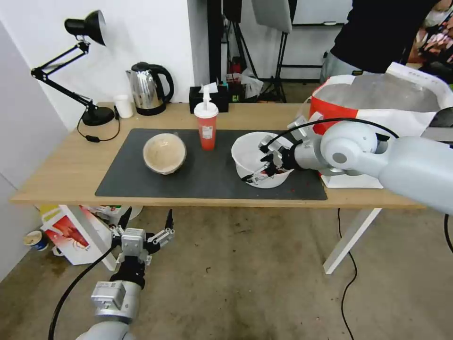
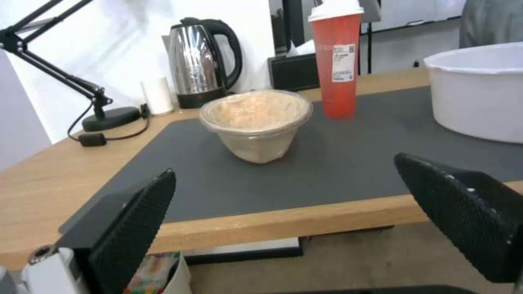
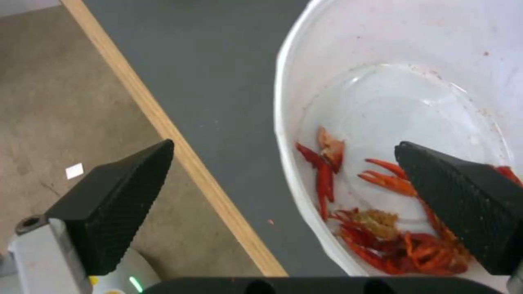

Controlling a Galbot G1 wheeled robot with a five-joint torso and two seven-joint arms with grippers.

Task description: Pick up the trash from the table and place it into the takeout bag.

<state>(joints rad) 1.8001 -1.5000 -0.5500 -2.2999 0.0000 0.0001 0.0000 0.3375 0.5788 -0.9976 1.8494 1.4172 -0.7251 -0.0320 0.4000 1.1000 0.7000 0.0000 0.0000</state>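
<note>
On the dark mat [image 1: 207, 177] of the table [image 1: 66, 170] stand a tan paper bowl [image 1: 164, 152] [image 2: 256, 122], a red cup with white lid [image 1: 206, 126] [image 2: 338, 65] and a large white bowl [image 1: 242, 153] [image 3: 408, 94] [image 2: 479, 94] holding red scraps. My right gripper [image 1: 258, 163] [image 3: 283, 145] is open and straddles the white bowl's near wall, one finger inside and one outside. The takeout bag [image 1: 377, 99] stands open at the table's right end, just behind my right arm. My left gripper [image 1: 147, 221] [image 2: 284, 165] is held open in front of the table's front edge, facing the tan bowl.
Along the back edge sit a black desk lamp [image 1: 87, 113], a steel kettle [image 1: 148, 87], a small white cup [image 1: 123, 106] and a black tissue box [image 1: 207, 98]. A smaller red-white bag [image 1: 71, 233] lies under the table's left end. A person [image 1: 377, 33] stands behind the takeout bag.
</note>
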